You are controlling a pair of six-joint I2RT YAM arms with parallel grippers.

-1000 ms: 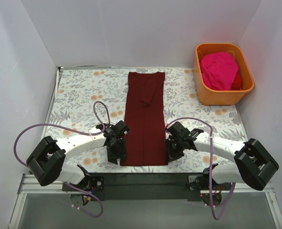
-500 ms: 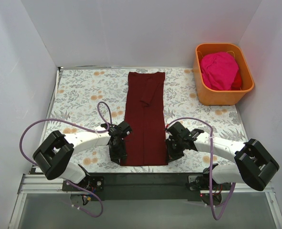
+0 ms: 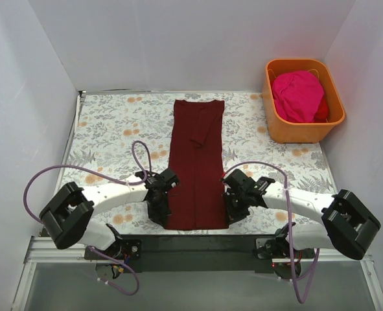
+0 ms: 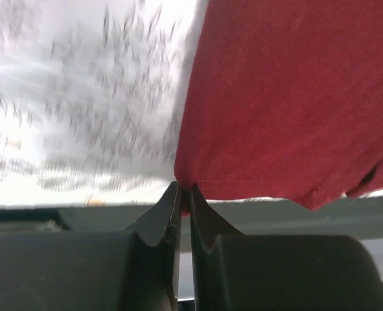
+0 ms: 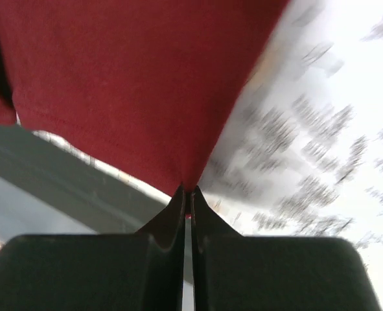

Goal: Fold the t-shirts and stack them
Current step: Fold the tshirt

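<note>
Left wrist view shows the left gripper point(image 4: 181, 194) with its two fingers pressed together on the near left corner of the dark maroon t-shirt point(image 4: 288, 97), and the hem runs away to the right of the fingertips. In the right wrist view, the right gripper point(image 5: 186, 195) pinches in the same way the near right corner of this shirt, which spreads up and to the left from it. From above, the shirt lies as a long narrow strip between both grippers and reaches away from them over the flower-patterned table cover point(image 3: 107, 123). Bare cover lies on both sides of the strip. Far beyond the right gripper, in the corner by the white walls, stands the orange tub point(image 3: 274, 123) with the magenta-pink t-shirt point(image 3: 298, 94) inside.
</note>
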